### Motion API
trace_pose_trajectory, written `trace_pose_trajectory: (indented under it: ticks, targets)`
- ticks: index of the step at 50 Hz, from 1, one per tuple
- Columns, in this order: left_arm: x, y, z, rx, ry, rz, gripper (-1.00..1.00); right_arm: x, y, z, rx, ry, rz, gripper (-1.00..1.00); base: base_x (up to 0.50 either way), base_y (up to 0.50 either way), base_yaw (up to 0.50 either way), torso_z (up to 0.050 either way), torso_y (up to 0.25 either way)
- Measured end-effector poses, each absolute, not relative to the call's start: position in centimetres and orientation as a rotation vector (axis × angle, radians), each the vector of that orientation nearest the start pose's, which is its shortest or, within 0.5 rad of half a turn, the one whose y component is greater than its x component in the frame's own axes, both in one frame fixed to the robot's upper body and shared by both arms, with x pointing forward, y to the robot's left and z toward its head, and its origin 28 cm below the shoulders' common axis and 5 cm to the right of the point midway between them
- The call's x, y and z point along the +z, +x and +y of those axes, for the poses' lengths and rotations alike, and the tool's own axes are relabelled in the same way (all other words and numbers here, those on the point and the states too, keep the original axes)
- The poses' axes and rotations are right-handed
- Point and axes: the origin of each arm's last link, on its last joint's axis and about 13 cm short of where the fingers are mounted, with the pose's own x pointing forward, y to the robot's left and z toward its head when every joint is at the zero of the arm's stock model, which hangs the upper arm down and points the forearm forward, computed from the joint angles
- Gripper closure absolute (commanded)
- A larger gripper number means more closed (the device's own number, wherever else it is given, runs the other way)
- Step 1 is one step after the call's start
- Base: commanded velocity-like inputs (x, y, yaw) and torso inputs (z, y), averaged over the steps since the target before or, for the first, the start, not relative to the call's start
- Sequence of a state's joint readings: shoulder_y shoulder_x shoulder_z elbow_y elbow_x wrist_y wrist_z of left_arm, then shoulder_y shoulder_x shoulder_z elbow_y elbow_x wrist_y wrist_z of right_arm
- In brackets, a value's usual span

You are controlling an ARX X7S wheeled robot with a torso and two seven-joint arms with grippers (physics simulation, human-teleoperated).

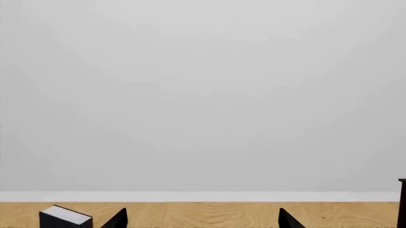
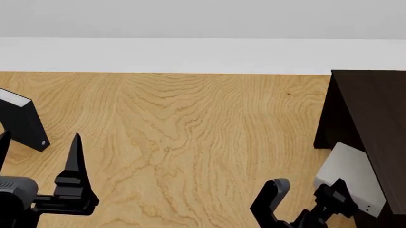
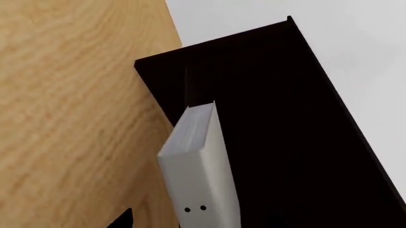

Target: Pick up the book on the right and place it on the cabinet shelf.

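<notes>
Pale wood-grain table (image 2: 190,142) under a plain light grey wall with a white band along its foot. Right pincer (image 2: 304,204), low at the table's right: one rounded dark finger stands free on the open side, the other part lies against the book; whether it grips the book cannot be told. Book (image 2: 349,175), light grey hardcover with white page edges: it lies flat, partly inside the open cabinet, one end sticking out; the right wrist view shows two small dark dots near one end of its spine (image 3: 197,185). Cabinet (image 2: 374,123), very dark brown wood, at the table's right edge, far larger than the book; its flat dark board (image 3: 292,133) fills much of the right wrist view directly beside the book, touching or nearly so. Left pincer (image 2: 38,156), low at the table's left: released, its two black pointed fingers spread well apart with nothing between them. Black book (image 2: 22,121), white page edges, standing on the table just beyond the left pincer, apart from it and well apart from the grey book; also seen in the left wrist view (image 1: 63,217).
</notes>
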State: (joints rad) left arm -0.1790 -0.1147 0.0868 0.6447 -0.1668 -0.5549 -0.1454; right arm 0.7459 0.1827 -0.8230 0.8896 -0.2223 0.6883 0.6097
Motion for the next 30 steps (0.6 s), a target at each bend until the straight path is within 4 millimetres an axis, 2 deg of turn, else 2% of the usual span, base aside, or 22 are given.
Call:
trace_pose_trajectory:
  ticks: [30]
  targets:
    - [14.4, 21.8, 20.0, -0.040, -0.030, -0.243, -1.00, 2.8, 28.7, -13.8, -0.360, -1.240, 0.435, -1.00, 0.00, 0.00, 0.00, 0.000, 0.000]
